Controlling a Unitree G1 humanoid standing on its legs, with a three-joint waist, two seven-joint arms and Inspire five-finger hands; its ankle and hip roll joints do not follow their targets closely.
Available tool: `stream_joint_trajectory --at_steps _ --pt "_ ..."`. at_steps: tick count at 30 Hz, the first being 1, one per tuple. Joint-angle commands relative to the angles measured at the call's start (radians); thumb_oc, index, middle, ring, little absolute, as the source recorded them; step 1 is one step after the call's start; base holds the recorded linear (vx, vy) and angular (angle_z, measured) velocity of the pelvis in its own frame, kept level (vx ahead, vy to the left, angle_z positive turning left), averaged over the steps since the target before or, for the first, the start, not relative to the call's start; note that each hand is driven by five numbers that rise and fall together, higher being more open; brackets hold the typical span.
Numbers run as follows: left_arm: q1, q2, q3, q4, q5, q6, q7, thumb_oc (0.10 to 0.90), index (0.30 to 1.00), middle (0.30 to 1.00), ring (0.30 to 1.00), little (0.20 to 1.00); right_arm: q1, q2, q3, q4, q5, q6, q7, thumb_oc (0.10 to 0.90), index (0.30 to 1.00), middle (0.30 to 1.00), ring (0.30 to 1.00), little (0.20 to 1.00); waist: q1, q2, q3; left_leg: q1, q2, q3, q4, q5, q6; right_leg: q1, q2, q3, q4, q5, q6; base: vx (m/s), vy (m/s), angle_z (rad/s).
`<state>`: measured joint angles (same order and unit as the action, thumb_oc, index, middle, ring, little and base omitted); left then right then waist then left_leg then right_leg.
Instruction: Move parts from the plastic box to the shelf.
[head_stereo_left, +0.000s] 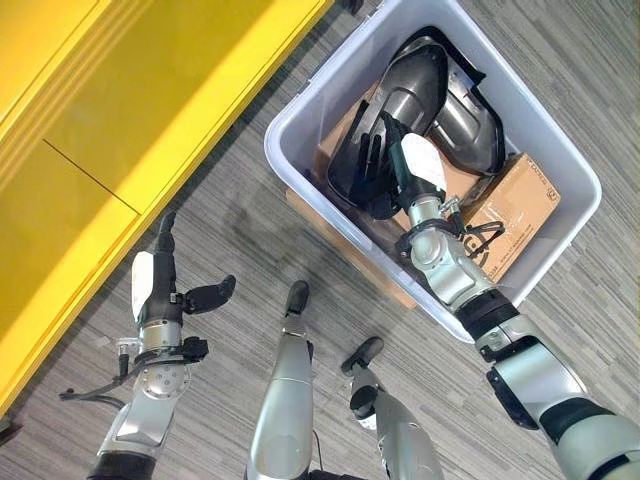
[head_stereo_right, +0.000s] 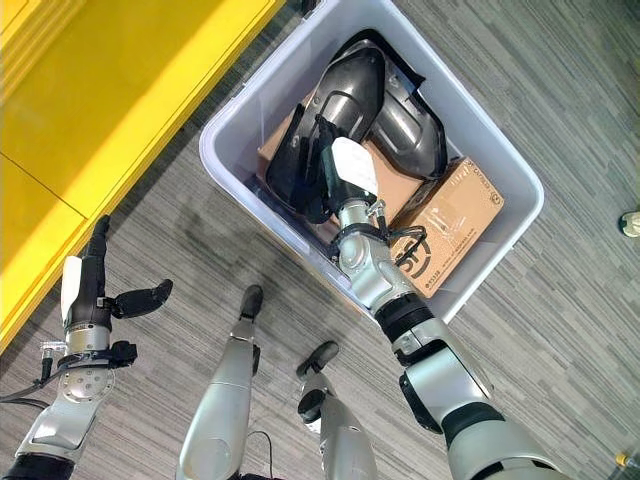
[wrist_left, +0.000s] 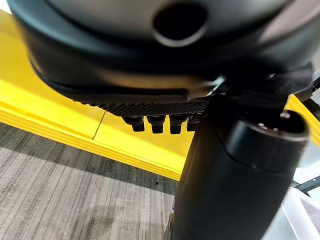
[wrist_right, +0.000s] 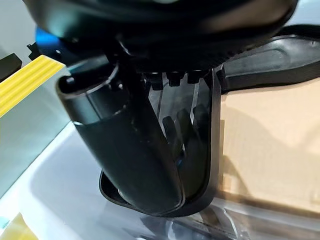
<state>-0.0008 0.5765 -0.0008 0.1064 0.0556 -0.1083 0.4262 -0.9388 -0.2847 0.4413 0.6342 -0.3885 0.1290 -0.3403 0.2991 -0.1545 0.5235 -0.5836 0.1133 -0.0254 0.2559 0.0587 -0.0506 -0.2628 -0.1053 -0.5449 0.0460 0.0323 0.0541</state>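
Left eye view: the right hand (head_stereo_left: 405, 165) reaches into the plastic box (head_stereo_left: 300, 110), fingers straight against a black part (head_stereo_left: 352, 165) lying on cardboard (head_stereo_left: 525, 195); another black part lies beyond.

Right eye view: the left hand (head_stereo_right: 85, 285) hangs relaxed and empty beside the yellow shelf (head_stereo_right: 120, 90).

Right wrist view: fingers and thumb flank the part's rim, not yet closed. A firm pinch on that rim before lifting would serve best.
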Motion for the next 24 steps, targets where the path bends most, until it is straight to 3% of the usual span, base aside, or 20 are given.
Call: stream_joint_trajectory --at_steps 1,24 --pt "0.03 0.069 0.033 -0.112 0.041 -0.044 0.04 0.9 1.0 1.0 1.0 1.0 -0.042 -0.024 -0.015 -0.102 0.008 -0.043 -0.059 0.9 1.0 1.0 1.0 1.0 -0.002 -0.018 -0.004 0.069 0.047 0.072 -0.041 -0.049 -0.023 0.089 -0.13 0.082 0.018 0.025 0.123 0.0 0.0 0.0" --pt "0.03 0.069 0.034 -0.086 0.031 -0.047 0.029 0.9 1.0 1.0 1.0 1.0 -0.042 -0.052 -0.032 -0.131 0.004 -0.042 -0.063 0.9 1.0 1.0 1.0 1.0 -0.001 -0.03 -0.038 0.13 0.049 0.08 -0.05 -0.058 -0.017 0.13 -0.133 0.091 0.02 0.017 0.122 0.0 0.0 0.0"
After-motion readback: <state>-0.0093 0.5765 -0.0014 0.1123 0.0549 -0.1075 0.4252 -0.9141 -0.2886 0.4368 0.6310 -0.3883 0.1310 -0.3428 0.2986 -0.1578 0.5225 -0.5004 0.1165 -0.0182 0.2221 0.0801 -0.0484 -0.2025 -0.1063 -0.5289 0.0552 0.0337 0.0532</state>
